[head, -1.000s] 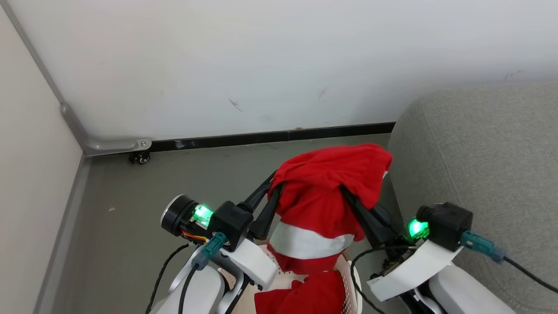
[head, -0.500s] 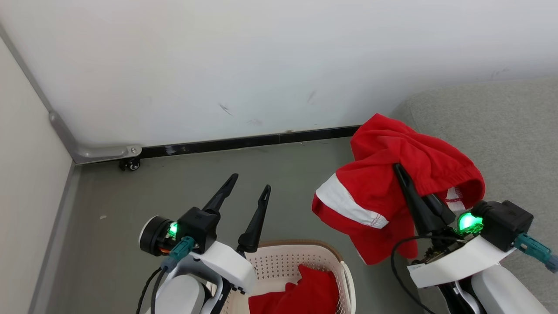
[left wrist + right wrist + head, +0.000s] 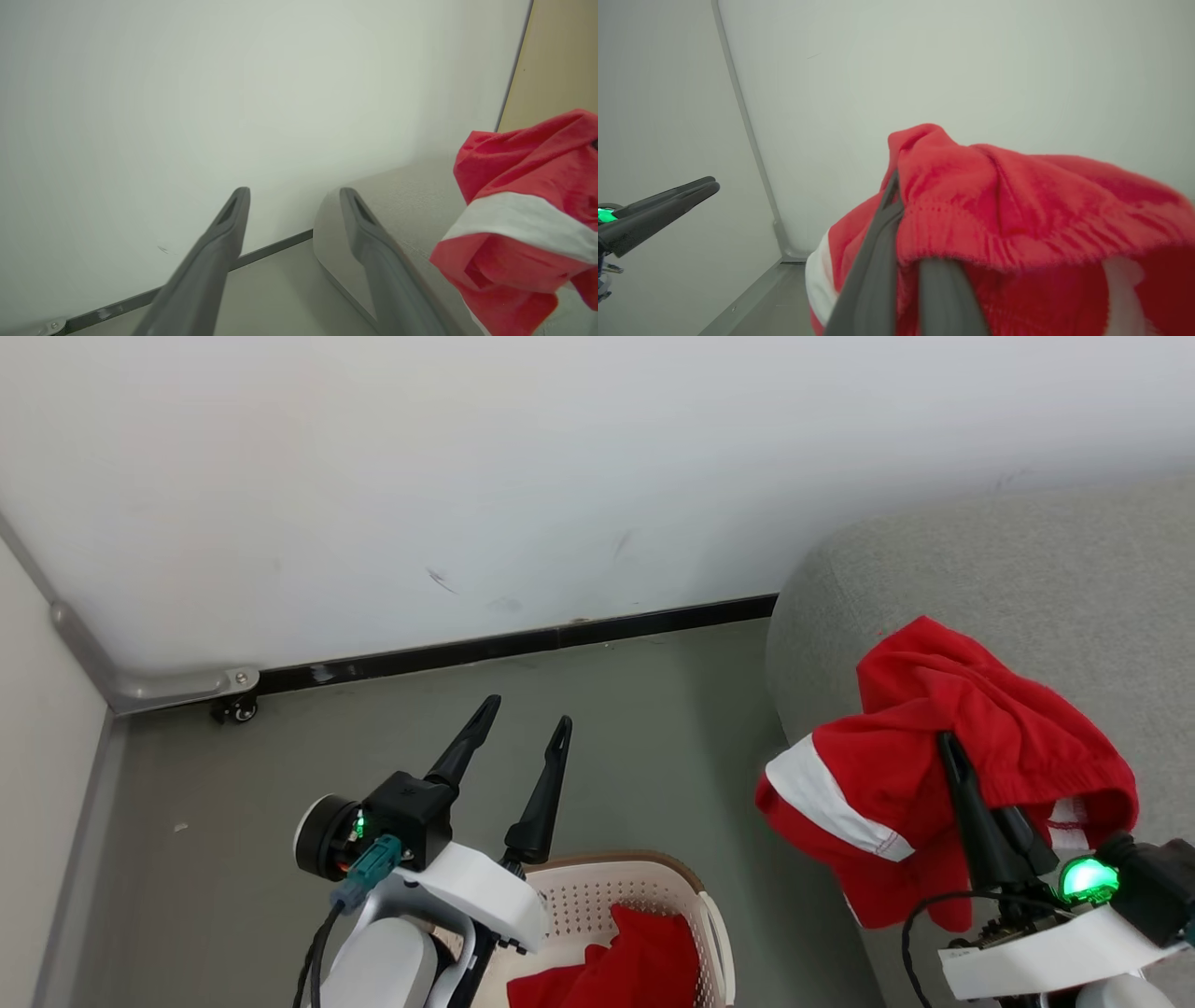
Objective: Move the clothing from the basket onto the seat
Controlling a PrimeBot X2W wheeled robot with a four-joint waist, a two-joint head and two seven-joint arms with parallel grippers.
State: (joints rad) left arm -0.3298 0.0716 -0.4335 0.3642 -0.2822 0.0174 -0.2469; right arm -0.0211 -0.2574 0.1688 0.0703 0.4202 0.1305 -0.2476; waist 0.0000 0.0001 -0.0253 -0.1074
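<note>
A red garment with a white band [image 3: 878, 756] hangs from my right gripper [image 3: 950, 743], which is shut on it above the left edge of the grey seat [image 3: 1008, 560]. Part of the cloth droops past the seat's edge over the floor. In the right wrist view the garment [image 3: 1017, 196] drapes over my right gripper [image 3: 900, 205] and hides its tips. My left gripper [image 3: 526, 714] stands open and empty above the floor, just behind the basket [image 3: 607, 882]. More red clothing [image 3: 635, 957] lies in the basket. In the left wrist view the open left gripper [image 3: 294, 193] points at the wall, with the garment [image 3: 518, 186] to its right.
A white wall [image 3: 467, 476] with a dark baseboard [image 3: 523, 642] runs behind the grey floor [image 3: 280, 756]. A side panel on a small caster [image 3: 233, 709] closes off the left. My left gripper [image 3: 707, 184] also shows at the left of the right wrist view.
My left gripper let go of the garment and opened. The right gripper carried the garment to the right, over the seat's left edge. The head camera turned too.
</note>
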